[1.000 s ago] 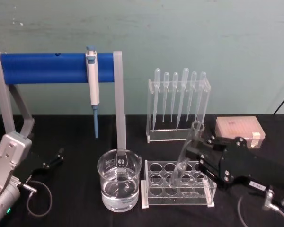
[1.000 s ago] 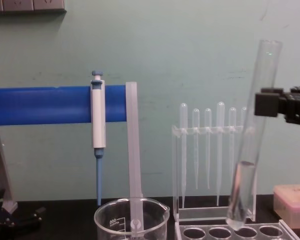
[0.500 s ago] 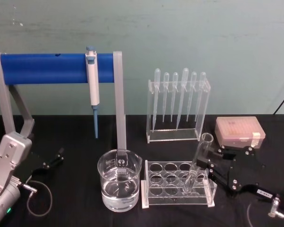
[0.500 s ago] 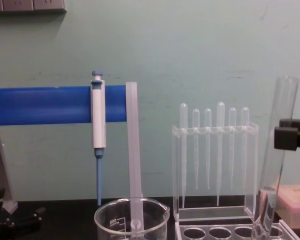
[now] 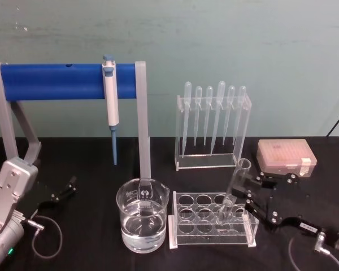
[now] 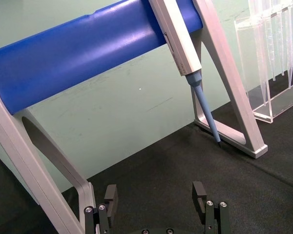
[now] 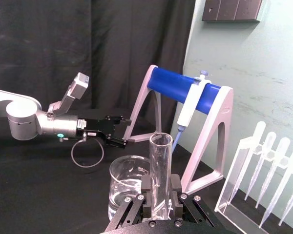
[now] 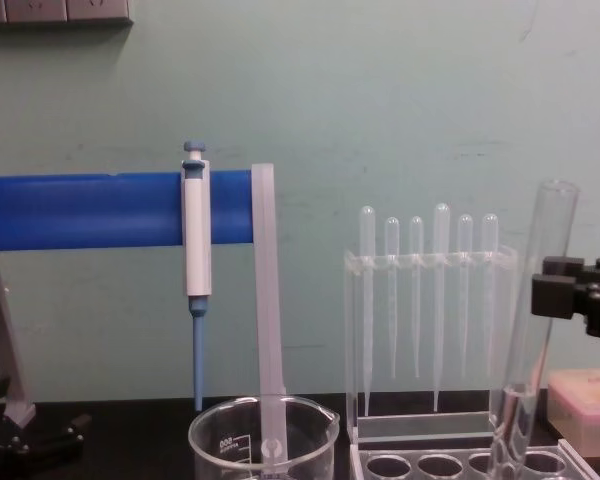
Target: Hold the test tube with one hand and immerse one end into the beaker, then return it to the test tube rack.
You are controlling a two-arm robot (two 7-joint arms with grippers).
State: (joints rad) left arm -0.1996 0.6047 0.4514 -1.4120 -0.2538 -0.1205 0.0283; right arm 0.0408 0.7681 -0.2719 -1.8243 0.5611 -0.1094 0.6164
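Observation:
The test tube [image 5: 235, 188] leans slightly with its rounded bottom over the right half of the clear rack [image 5: 186, 241]; a little clear liquid sits in its lower part [image 8: 508, 420]. My right gripper [image 5: 241, 192] is shut on its middle, and in the right wrist view the two fingers [image 7: 146, 188] press the glass of the test tube [image 7: 161, 161] from both sides. The beaker [image 5: 142, 221], partly filled with clear liquid, stands left of the rack, its rim in the chest view [image 8: 263, 432]. My left gripper [image 6: 155, 197] is open and parked low at the table's left [image 5: 64, 191].
A white-and-blue pipettor [image 5: 111, 104] hangs on the blue-barred stand [image 5: 56, 81] behind the beaker. A clear stand of plastic pipettes [image 5: 213, 127] is behind the rack. A pink tip box [image 5: 286, 157] lies at the right, close behind my right arm.
My right gripper has carried the test tube rightward and down. The tube's bottom has gone from above the rack's middle to above its right half. The left arm has stayed still.

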